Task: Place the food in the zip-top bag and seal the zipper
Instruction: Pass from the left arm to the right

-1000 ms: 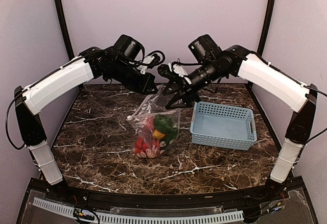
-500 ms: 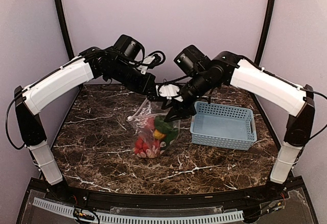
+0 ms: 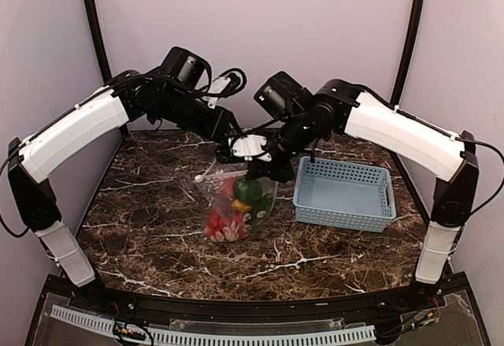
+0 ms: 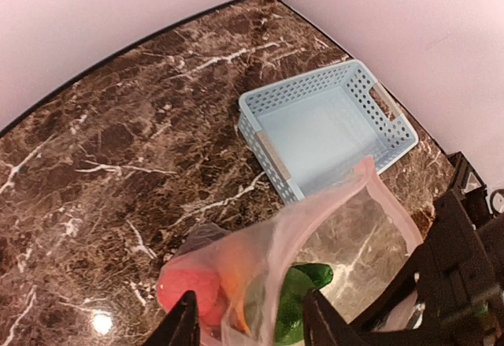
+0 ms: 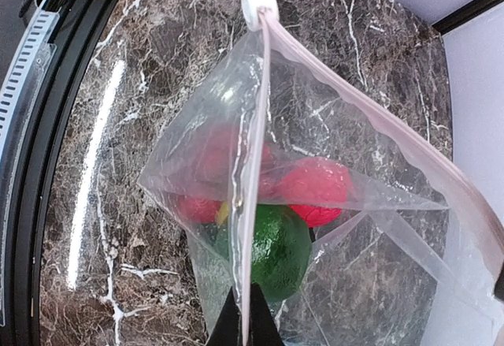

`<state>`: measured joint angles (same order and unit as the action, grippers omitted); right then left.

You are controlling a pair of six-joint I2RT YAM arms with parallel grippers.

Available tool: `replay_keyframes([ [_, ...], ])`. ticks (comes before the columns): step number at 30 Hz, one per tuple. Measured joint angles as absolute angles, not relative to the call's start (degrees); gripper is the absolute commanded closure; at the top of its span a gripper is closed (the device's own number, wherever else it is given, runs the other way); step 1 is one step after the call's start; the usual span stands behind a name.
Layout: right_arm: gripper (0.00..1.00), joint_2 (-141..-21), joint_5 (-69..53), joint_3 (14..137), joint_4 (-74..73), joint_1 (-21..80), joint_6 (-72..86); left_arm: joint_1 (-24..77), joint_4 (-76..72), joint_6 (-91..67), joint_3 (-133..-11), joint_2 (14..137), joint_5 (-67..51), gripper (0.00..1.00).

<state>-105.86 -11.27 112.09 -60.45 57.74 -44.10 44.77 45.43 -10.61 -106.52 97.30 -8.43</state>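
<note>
Mid-worktop (image 3: 142, 236), right fingers (image 5: 223, 332) pinch the zipper (image 5: 256, 125); left fingers (image 4: 183, 324) straddle the zip-top bag (image 5: 378, 228), spread. Sealing likely needs that end anchored first.

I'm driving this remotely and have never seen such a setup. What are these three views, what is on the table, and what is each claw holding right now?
Two robot arms, each ending in a two-finger claw, are bolted at the near edge of a dark marble-look table. The wide view looks down from above and behind them. The other two views come from a camera on each wrist.

On the table are a light-blue basket and a clear zip-top bag with the toy food inside.

The right gripper is pinched shut on the zipper, with the white slider at the strip's far end. The left gripper has its fingers apart, one on each side of the bag's edge.
</note>
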Motion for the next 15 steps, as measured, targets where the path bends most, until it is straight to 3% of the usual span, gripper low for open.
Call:
replay_keyframes([
  [3, 1.0, -105.8, -12.0, 114.3, -60.4, 57.2, -43.2, 44.8, 39.8, -9.3, -98.0, 88.3, -3.4, 0.38],
  [5, 1.0, -105.7, -13.3, 115.7, -60.4, 56.8, -42.4, 44.8, 33.8, -8.6, -89.4, 79.7, -0.9, 0.37],
  [10, 1.0, -105.7, -15.6, 116.6, -60.1, 55.8, -40.9, 44.6, 14.5, -8.2, -66.3, 56.3, 0.5, 0.47],
  [15, 1.0, -105.7, -16.7, 116.7, -60.1, 55.5, -39.7, 44.6, 3.0, -9.1, -50.3, 46.6, -2.9, 0.51],
])
